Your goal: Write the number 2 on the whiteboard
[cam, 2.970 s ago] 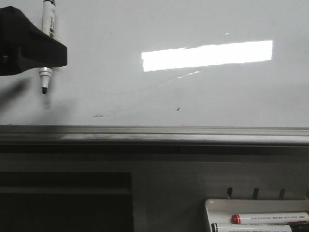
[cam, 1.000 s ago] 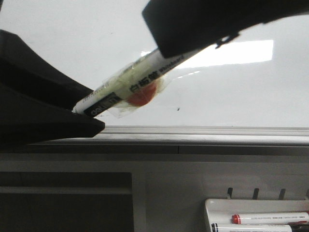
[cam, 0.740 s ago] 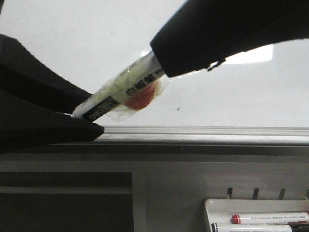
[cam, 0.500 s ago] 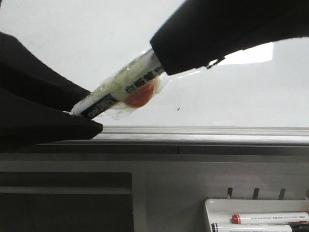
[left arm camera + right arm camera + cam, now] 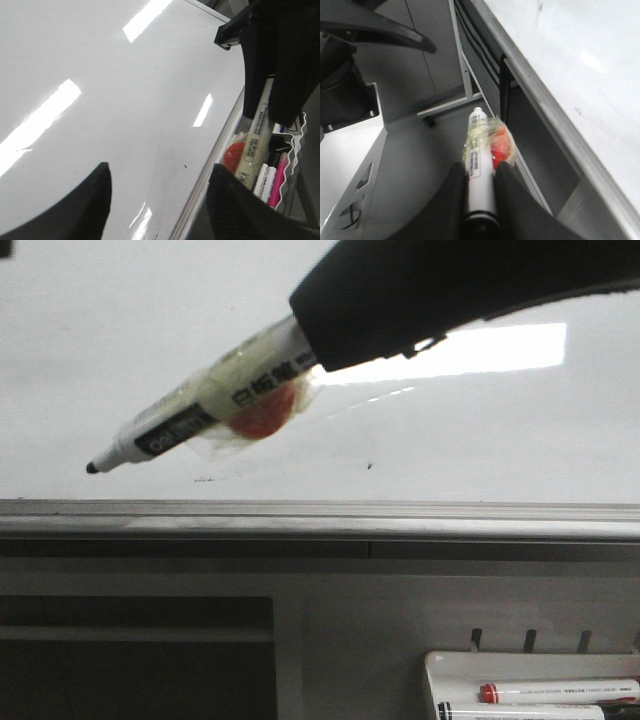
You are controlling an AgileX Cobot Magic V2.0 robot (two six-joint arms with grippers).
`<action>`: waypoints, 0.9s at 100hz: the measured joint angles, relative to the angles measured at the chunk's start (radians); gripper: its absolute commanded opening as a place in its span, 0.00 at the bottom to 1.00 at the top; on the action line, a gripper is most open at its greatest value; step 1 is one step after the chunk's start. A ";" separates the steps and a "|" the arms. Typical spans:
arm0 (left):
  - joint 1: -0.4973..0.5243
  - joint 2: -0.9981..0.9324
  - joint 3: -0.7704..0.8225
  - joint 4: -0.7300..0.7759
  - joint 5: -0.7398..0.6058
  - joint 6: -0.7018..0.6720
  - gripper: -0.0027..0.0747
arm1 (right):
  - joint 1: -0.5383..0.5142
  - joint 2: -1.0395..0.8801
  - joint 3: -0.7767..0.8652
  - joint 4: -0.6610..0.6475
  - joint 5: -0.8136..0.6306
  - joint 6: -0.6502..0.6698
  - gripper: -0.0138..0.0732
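— What changed on the whiteboard (image 5: 200, 320)?
— No number 2 on it yet. The left gripper (image 5: 157, 200) has let go, jaws apart; the right gripper (image 5: 480, 177) alone clamps the marker (image 5: 200, 420), tip seemingly uncapped, near the board's lower left.

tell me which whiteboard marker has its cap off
The taped white marker held in the right gripper: its black tip is bare. The red-capped marker in the white tray stays capped.

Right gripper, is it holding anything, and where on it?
Yes: the right gripper clamps the marker by its rear barrel, tip free. The left gripper holds nothing.
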 measured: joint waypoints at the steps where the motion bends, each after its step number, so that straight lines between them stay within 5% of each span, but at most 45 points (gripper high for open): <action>1: 0.000 -0.013 0.000 -0.003 0.007 0.000 0.28 | 0.000 0.000 0.000 0.000 -0.009 0.000 0.08; 11: 0.013 -0.089 0.000 -0.027 0.056 0.000 0.01 | 0.000 0.000 0.000 -0.003 -0.088 -0.002 0.08; 67: 0.411 -0.154 0.008 -0.425 -0.021 -0.002 0.01 | -0.060 0.104 -0.105 -0.063 -0.173 0.026 0.08; 90: 0.483 -0.154 0.010 -0.526 -0.036 -0.004 0.01 | -0.061 0.106 -0.108 -0.063 -0.214 0.032 0.08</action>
